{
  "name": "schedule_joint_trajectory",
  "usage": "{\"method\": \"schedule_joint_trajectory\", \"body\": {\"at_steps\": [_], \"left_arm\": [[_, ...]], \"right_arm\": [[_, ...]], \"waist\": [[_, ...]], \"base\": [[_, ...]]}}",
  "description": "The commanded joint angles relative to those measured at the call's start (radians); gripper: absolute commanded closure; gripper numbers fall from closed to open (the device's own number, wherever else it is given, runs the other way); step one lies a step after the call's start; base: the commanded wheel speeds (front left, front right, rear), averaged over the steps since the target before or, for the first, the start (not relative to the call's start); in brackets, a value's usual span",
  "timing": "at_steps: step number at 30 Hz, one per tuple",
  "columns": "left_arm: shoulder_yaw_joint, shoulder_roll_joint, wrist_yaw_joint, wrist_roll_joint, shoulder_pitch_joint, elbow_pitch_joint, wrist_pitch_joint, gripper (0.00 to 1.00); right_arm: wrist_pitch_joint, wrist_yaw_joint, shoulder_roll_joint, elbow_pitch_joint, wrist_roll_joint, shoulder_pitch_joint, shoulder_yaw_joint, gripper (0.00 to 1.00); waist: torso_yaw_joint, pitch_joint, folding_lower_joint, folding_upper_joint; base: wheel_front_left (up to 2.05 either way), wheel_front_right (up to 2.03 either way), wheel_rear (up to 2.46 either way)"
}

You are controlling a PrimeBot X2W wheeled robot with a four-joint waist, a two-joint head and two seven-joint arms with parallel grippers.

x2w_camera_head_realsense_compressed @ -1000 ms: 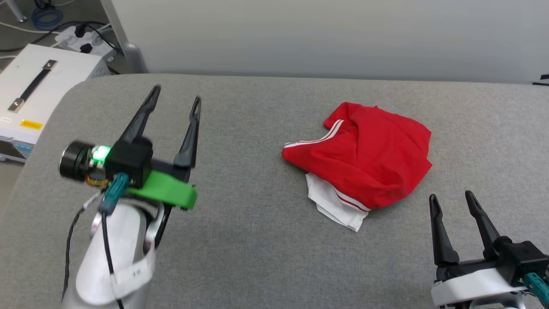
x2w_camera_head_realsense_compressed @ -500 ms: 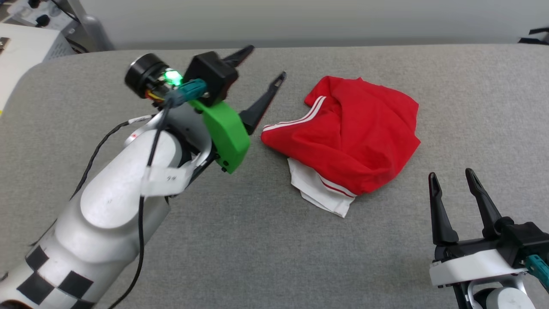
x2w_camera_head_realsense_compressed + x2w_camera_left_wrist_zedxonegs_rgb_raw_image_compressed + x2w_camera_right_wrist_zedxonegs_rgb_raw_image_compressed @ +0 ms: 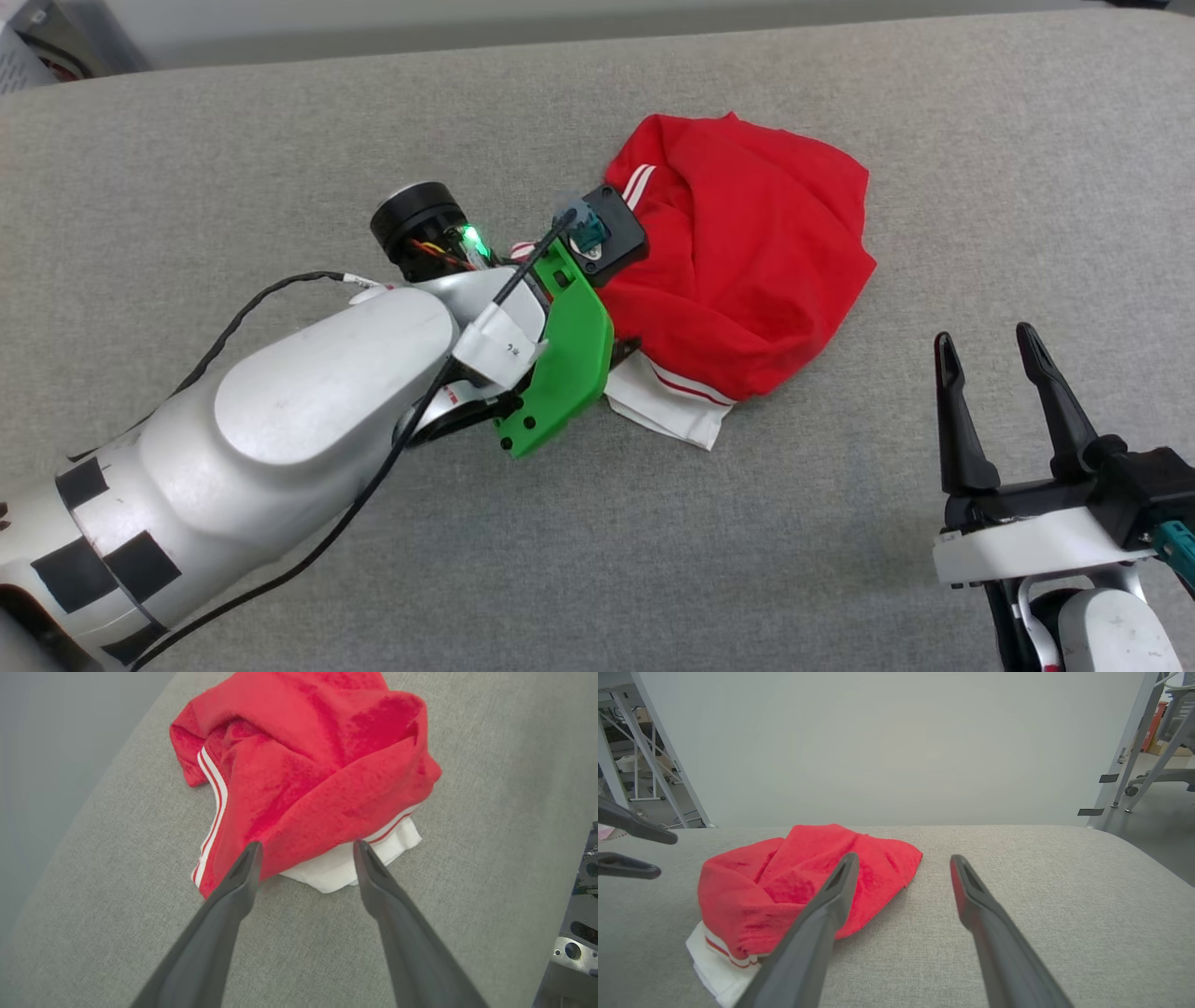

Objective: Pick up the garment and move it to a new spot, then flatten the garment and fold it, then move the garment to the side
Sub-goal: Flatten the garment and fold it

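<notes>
At the garment (image 3: 747, 280) edge, left claw (image 3: 307, 843) spread empty, arm tilted down, right claw (image 3: 985, 333) unclenched, level, apart.

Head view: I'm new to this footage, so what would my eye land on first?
The crumpled red garment with white striped trim, bunched on the grey cloth surface. Next, the left gripper, open, tips at the garment's edge, a bright green bracket on its wrist. The right gripper hangs open at lower right.

One garment (image 3: 756, 271); two: left gripper (image 3: 307, 843), right gripper (image 3: 986, 334); one grey surface (image 3: 794, 560).
</notes>
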Motion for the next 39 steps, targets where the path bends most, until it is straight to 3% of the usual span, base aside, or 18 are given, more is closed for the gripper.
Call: {"method": "schedule_joint_trajectory", "body": {"at_steps": [1,8,17,26,27,28,39], "left_arm": [[-0.019,0.008,-0.003,-0.022,-0.025,-0.002,0.025,0.0],[-0.054,0.008,-0.003,-0.02,-0.021,-0.007,0.147,0.0],[-0.055,0.018,-0.003,0.082,0.082,-0.052,0.326,0.0],[-0.055,0.04,-0.003,0.124,0.121,-0.047,0.321,0.0],[-0.055,0.04,-0.003,0.119,0.117,-0.043,0.312,0.74],[-0.055,0.038,-0.003,0.112,0.112,-0.036,0.3,1.0],[-0.055,0.027,-0.003,0.014,0.008,0.03,0.091,1.0]], "right_arm": [[-0.006,-0.001,-0.003,-0.005,0.011,-0.021,0.001,0.0],[-0.006,-0.001,-0.003,-0.007,0.03,-0.062,0.017,0.0],[-0.006,-0.001,-0.003,0.0,0.054,-0.115,0.043,0.0],[-0.006,-0.001,-0.003,0.003,0.059,-0.124,0.045,0.0],[-0.006,-0.001,-0.003,0.004,0.059,-0.124,0.046,0.0],[-0.006,-0.001,-0.003,0.004,0.058,-0.124,0.047,0.0],[-0.006,-0.001,-0.003,0.015,0.052,-0.113,0.048,0.0]], "waist": [[-0.026,0.034,-0.0001,0.0],[-0.061,0.101,-0.0001,0.0],[-0.105,0.163,-0.0001,0.0],[-0.115,0.181,-0.0001,0.0],[-0.113,0.182,-0.0001,0.0],[-0.112,0.183,-0.0001,0.0],[-0.093,0.141,-0.0001,0.0]], "base": [[0.0,0.0,0.0],[0.0,0.0,0.0],[0.0,0.0,0.0],[0.0,0.0,0.0],[0.0,0.0,0.0],[0.0,0.0,0.0],[0.0,0.0,0.0]]}}
